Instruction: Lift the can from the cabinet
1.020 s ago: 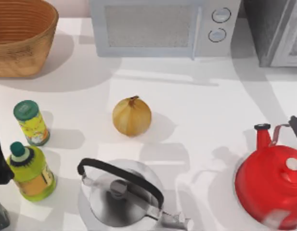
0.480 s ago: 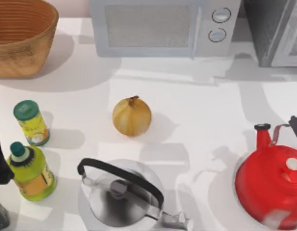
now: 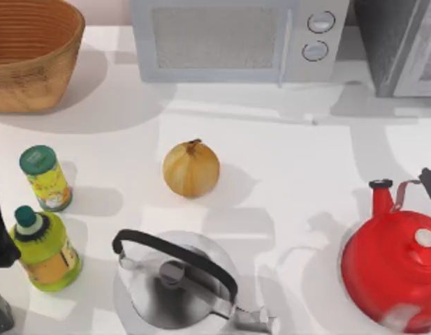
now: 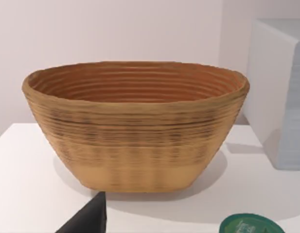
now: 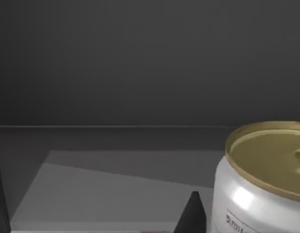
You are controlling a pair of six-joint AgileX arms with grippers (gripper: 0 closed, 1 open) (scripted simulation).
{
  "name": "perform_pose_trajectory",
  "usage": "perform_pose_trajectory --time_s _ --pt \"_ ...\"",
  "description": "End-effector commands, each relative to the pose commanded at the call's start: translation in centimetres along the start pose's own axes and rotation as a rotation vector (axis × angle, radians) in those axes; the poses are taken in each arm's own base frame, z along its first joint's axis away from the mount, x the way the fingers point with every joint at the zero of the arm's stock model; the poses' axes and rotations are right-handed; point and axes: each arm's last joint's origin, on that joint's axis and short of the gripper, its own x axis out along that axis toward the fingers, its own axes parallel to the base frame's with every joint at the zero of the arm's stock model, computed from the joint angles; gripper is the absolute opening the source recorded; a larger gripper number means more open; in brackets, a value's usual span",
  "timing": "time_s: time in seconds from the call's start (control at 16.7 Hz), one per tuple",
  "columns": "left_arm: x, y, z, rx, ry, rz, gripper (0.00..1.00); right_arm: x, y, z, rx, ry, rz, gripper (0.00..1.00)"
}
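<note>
From above, the white desk [image 3: 306, 174] carries an onion [image 3: 191, 168] in front of the microwave [image 3: 236, 38], with the cabinet [image 3: 400, 45] just right of the microwave. The left wrist view faces a basket [image 4: 135, 124] beside the microwave; I cannot tell the left pincer's state. In the right wrist view, the can [image 5: 261, 179] stands upright inside the dark cabinet, a right pincer fingertip [image 5: 192, 216] just beside it; its grip I cannot tell.

Count, approx.: 2 kettles, 1 silver kettle [image 3: 177, 283] & 1 red kettle [image 3: 397, 276]. 2 bottles: yellow-green bottle [image 3: 44, 249], green-lid seasoning bottle [image 3: 45, 177]. 1 onion [image 3: 191, 168]. 1 basket [image 3: 30, 52]. 1 microwave [image 3: 239, 38]. 1 cabinet [image 3: 397, 42]. 1 can [image 5: 264, 179].
</note>
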Motion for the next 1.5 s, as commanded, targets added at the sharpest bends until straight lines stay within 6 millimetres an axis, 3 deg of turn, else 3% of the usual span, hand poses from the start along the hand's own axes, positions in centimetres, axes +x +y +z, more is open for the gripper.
perform_pose_trajectory --time_s 0.24,0.48,0.72,1.2,1.38,1.5 --pt "0.0 0.0 0.0 0.0 0.0 0.0 1.0 -0.8 -1.4 -2.0 -0.004 0.004 0.004 0.0" --pt "0.0 0.0 0.0 0.0 0.0 0.0 1.0 -2.3 -3.6 -6.4 -0.006 0.006 0.004 0.0" --pt "0.0 0.0 0.0 0.0 0.0 0.0 1.0 -4.0 -5.8 -13.4 -0.008 0.02 0.0 0.0" --pt "0.0 0.0 0.0 0.0 0.0 0.0 1.0 -6.1 -8.6 -30.7 -0.005 0.038 -0.012 0.0" --pt "0.0 0.0 0.0 0.0 0.0 0.0 1.0 -6.2 -9.1 -35.3 -0.003 0.028 -0.007 0.0" --pt "0.0 0.0 0.0 0.0 0.0 0.0 1.0 -6.2 -9.2 -37.1 -0.002 0.017 0.001 0.0"
